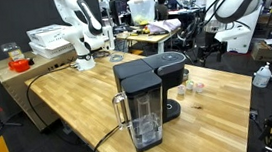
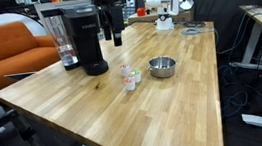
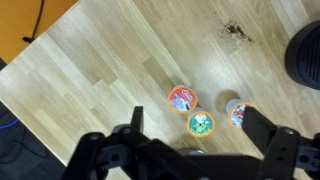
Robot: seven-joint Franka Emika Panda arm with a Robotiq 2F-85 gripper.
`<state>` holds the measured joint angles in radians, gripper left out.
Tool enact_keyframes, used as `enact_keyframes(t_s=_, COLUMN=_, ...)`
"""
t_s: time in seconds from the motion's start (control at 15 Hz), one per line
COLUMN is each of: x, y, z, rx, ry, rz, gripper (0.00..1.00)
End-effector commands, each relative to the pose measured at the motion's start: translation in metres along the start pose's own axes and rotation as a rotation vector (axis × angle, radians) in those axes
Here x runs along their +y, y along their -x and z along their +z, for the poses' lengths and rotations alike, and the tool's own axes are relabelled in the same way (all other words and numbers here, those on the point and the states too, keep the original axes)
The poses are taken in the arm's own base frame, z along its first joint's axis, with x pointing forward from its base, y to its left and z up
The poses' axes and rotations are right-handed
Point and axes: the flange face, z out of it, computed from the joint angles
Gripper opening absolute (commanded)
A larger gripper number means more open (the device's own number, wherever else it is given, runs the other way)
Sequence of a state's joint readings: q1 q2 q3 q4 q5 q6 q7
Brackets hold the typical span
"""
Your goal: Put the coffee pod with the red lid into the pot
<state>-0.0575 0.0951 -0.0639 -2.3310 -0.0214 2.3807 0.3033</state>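
One red-lid coffee pod [image 3: 182, 98] stands lid-up on the wood table [image 3: 90, 70], near the coffee maker [image 2: 82, 39], w/ two others close by: the green-lid pod [image 3: 201, 124] just beside it, and a third pod [image 3: 236, 112] partly hidden by a finger. Lids face up, prob. so colour tells them apart. The pot [image 2: 162, 67] sits mouth-up, beyond the pods from the coffee maker. The gripper [image 3: 193, 115] hangs above the cluster, jaws spread wide, holding nothing, presumably lining up a straight drop. Lid prints too small to read; no brand legible on the coffee maker.
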Motion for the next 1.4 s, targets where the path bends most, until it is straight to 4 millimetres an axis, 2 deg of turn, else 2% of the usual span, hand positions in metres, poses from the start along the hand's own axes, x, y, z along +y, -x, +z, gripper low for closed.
enact_keyframes(t_s=0.0, x=-0.004, y=-0.018, z=0.014, rx=-0.017, ry=-0.003, rz=0.021, gripper=1.0)
enact_keyframes(t_s=0.47, x=-0.013, y=-0.046, z=0.047, rx=-0.067, ry=-0.008, rz=0.041, gripper=1.0)
enact_keyframes(t_s=0.73, x=-0.008, y=-0.051, z=0.072, rx=-0.117, ry=-0.006, rz=0.078, gripper=1.0)
enact_keyframes(t_s=0.8, x=-0.01, y=-0.046, z=0.069, rx=-0.09, ry=0.005, rz=0.051, gripper=1.0)
enact_keyframes(t_s=0.93, x=-0.009, y=-0.048, z=0.077, rx=-0.102, ry=0.003, rz=0.065, gripper=1.0)
enact_keyframes(t_s=1.33, x=-0.009, y=-0.05, z=0.075, rx=-0.1, ry=0.001, rz=0.066, gripper=1.0)
